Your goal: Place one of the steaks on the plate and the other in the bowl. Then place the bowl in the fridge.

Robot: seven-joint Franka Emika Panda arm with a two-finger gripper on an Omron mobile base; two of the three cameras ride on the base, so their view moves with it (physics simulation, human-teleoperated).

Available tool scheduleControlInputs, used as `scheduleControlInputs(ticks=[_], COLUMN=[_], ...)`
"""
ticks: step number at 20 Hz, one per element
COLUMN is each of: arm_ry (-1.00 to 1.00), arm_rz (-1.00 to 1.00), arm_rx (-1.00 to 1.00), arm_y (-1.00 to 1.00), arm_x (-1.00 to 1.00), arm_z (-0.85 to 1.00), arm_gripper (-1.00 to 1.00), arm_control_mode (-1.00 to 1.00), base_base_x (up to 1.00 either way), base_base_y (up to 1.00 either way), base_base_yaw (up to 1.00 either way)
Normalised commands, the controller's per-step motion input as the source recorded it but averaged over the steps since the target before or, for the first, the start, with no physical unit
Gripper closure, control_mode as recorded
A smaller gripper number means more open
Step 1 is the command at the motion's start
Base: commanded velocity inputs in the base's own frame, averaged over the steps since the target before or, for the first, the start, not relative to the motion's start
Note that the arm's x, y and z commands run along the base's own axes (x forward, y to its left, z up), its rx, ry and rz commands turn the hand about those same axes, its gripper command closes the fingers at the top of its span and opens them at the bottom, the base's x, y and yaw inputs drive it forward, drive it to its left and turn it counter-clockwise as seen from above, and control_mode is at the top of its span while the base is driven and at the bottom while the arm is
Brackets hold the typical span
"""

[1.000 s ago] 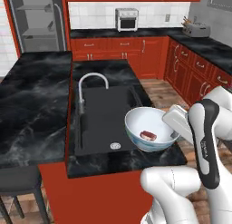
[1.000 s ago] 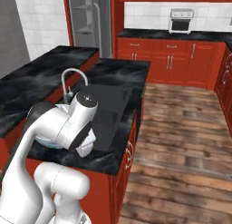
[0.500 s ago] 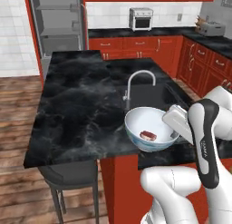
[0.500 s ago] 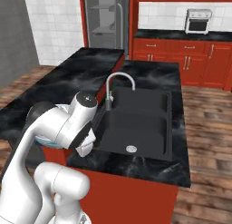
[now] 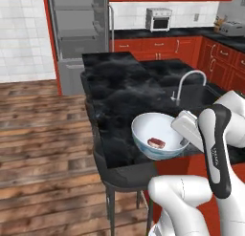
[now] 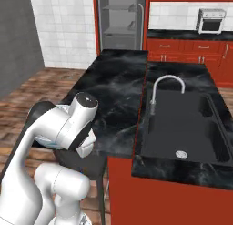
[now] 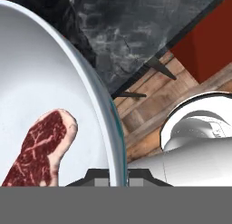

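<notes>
Glossy pale bowl (image 5: 155,134), round and deep, hangs past the black marbled worktop (image 5: 122,94) edge, its rim clamped in my pincer (image 5: 184,140), jaws nearly together. One marbled red steak (image 5: 156,143) lies inside. One grey fridge (image 5: 79,34) stands at eleven o'clock, the marbled worktop partly between.

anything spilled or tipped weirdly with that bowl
Nothing spilled. The bowl is held off the counter by its rim in the shut pincer, tilted slightly, and the steak lies inside it. The fridge stands open, which fits the job.
</notes>
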Motion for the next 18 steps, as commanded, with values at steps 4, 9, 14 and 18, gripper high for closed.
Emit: scheduleControlInputs(ticks=[4, 9, 14, 18], arm_ry=[0.0, 0.0, 0.0, 0.0], arm_rz=[0.0, 0.0, 0.0, 0.0], arm_rx=[0.0, 0.0, 0.0, 0.0], arm_y=[0.0, 0.0, 0.0, 0.0], arm_x=[0.0, 0.0, 0.0, 0.0], arm_z=[0.0, 0.0, 0.0, 0.0], arm_gripper=[1.0, 1.0, 1.0, 1.0], arm_control_mode=[1.0, 1.0, 1.0, 1.0], base_base_x=[0.03, 0.27, 0.4, 0.47], base_base_y=[1.0, 1.0, 1.0, 1.0], base_base_yaw=[-0.15, -0.25, -0.28, -0.28])
